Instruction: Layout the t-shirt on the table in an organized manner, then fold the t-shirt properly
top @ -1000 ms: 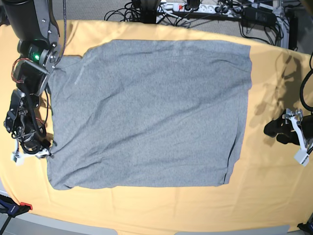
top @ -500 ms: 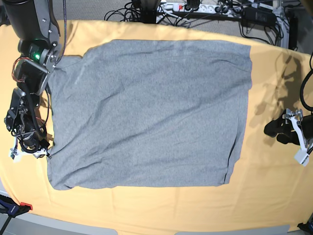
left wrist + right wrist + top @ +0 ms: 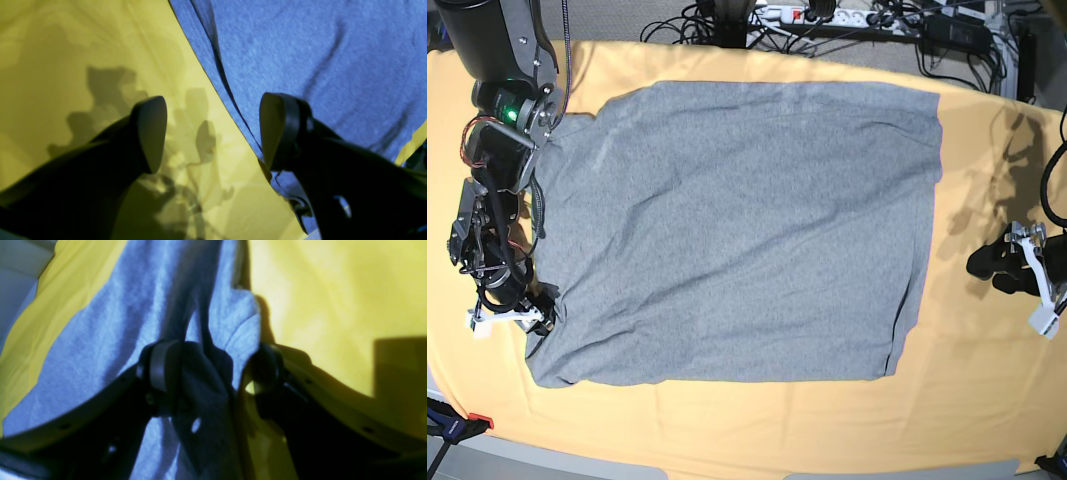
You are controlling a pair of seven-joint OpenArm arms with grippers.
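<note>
The t-shirt (image 3: pixel 732 230) lay spread face-down and nearly flat across the middle of the worktop (image 3: pixel 987 400), its plain grey back up, with a few shallow creases running through the body. My right gripper (image 3: pixel 213 373) sat at the shirt's edge on the base view's left, low along that side, jaws parted with a small bunch of grey fabric standing between them; from the wrist view I judged the cloth was no longer pinched, only loosely humped there. My left gripper (image 3: pixel 213 133) hung over the bare yellow cloth well off the opposite edge, jaws wide and empty, one finger (image 3: pixel 283 130) just over the shirt's dark seam. I read the step as finishing the layout on the right arm's side. To do it well I wanted to lift that gripper straight up so the little hump would not drag inward, check that the edge settled straight, and only then bring both arms to matching points on the two sides for the first fold, keeping the hems parallel.
</note>
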